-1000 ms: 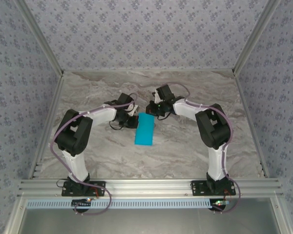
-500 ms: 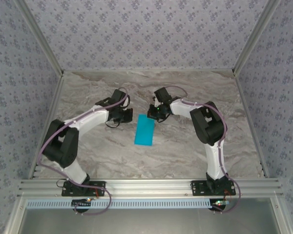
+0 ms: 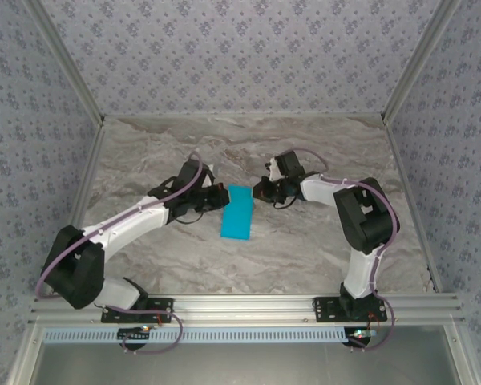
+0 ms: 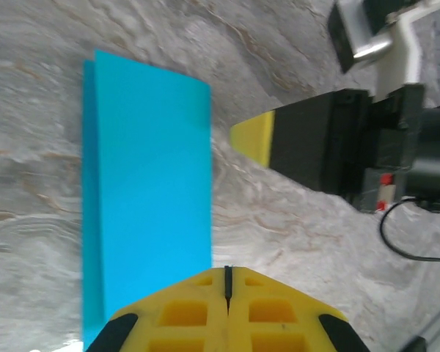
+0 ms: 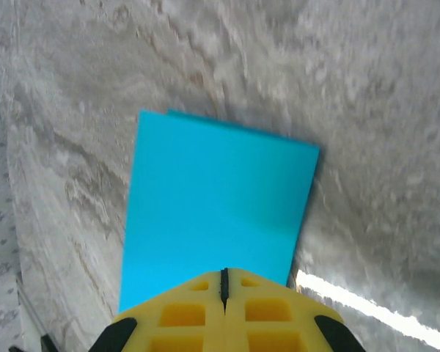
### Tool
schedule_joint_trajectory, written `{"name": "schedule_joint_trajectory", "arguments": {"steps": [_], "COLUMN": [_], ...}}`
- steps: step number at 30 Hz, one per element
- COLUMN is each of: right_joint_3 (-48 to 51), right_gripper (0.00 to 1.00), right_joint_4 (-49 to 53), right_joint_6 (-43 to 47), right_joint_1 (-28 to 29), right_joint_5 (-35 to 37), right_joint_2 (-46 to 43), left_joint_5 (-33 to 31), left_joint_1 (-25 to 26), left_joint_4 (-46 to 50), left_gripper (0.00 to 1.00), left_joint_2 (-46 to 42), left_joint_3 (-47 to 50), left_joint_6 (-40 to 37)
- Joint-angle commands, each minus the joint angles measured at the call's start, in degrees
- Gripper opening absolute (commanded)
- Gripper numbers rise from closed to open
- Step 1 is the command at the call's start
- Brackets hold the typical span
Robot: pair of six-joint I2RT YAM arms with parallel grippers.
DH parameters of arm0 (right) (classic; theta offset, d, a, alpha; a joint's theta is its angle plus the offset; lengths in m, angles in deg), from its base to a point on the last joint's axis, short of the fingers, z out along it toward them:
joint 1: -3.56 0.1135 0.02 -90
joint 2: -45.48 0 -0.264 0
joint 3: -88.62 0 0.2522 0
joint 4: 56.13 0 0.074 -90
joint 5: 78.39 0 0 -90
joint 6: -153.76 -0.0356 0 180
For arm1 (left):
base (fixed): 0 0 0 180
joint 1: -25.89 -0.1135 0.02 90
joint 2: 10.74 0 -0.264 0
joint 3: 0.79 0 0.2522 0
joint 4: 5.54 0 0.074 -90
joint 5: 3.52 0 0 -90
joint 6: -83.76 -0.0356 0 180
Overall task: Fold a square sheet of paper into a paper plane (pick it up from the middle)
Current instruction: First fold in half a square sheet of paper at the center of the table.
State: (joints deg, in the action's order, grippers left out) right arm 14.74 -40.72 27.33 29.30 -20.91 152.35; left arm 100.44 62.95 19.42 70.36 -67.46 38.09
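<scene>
- Left wrist view: the two yellow fingers (image 4: 191, 312) of the left gripper (image 4: 226, 271) are pressed tight together. Only a thin dark line shows between them, and nothing is held there.
- The tip of these fingers sits over the near edge of the blue sheet of paper (image 4: 150, 183). I cannot tell if it touches the paper.
- The paper is folded over into a long shape. A thin strip of the under layer peeks out along one long side.
- Across the paper, the yellow tip of the right gripper (image 4: 253, 138) points at the other long edge, just beside it.
- Right wrist view: the right gripper's own yellow fingers (image 5: 268, 312) are squeezed together too, with nothing between them. Their tip is seen against the face of the paper (image 5: 216, 198).
- Top view: the paper (image 3: 238, 212) lies flat on the grey marble table (image 3: 305, 257), near the middle, between the two arms.
- The left gripper (image 3: 221, 195) is at the far left side of the paper. The right gripper (image 3: 259, 191) is at its far right corner. The two face each other across that far end.
- The left arm (image 3: 120, 228) stretches long and low over the table. The right arm (image 3: 361, 220) is bent at the elbow.
- Walls (image 3: 240, 56) with a little flower pattern stand around the table.
</scene>
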Motion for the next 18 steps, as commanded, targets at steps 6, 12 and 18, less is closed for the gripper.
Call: {"name": "schedule_joint_trajectory", "arguments": {"steps": [6, 12, 18], "right_joint_3": [2.26, 0.70, 0.81], "right_gripper": [0.00, 0.00, 0.00], "right_joint_4": [-3.78, -2.97, -1.25], "right_joint_6": [-0.13, -0.11, 2.04], "right_joint_1": [2.10, 2.60, 2.60], "right_joint_5": [-4.16, -3.16, -1.99], "right_joint_2": [2.12, 4.39, 5.20], "left_joint_5": [2.46, 2.55, 4.36], "left_joint_1": [3.84, 5.20, 6.01], "left_joint_4": [-5.80, -5.26, -6.66], "left_gripper": [0.04, 0.02, 0.01], "left_joint_2": [5.78, 9.71, 14.15], "left_joint_3": [-1.01, -2.72, -3.62], "left_joint_6": [4.54, 5.02, 5.72]}}
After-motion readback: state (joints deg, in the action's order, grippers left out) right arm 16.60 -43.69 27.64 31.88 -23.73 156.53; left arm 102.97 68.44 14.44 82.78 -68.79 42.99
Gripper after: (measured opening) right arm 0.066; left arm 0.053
